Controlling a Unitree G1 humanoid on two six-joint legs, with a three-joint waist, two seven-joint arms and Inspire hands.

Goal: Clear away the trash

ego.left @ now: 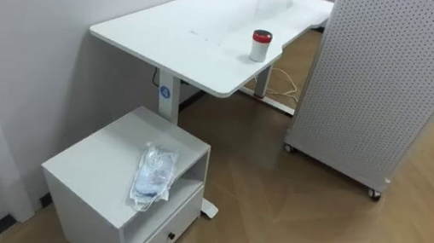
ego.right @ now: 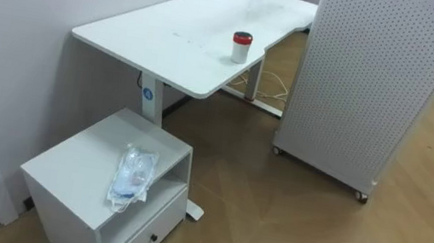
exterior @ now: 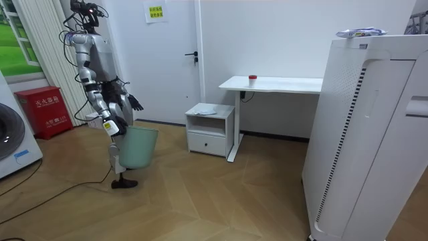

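Note:
A crumpled clear plastic bag (ego.left: 154, 174) lies on top of a low white cabinet (ego.left: 98, 164), near its front edge above the open shelf. A small white cup with a red lid (ego.left: 260, 46) stands near the front edge of the white desk (ego.left: 187, 35). In the room view I stand a few steps from the cabinet (exterior: 211, 127), beside a pale green bin (exterior: 139, 147). My left hand (exterior: 134, 102) is held out in front of my waist with its fingers spread and holds nothing. My right hand (exterior: 112, 127) holds the bin by its rim.
A tall white perforated unit on wheels (ego.left: 379, 77) stands right of the desk, with bare wood floor between it and the cabinet. A crumpled wrapper (exterior: 361, 31) lies on top of that unit. A red box (exterior: 45, 110) and a washing machine (exterior: 13, 140) stand behind me.

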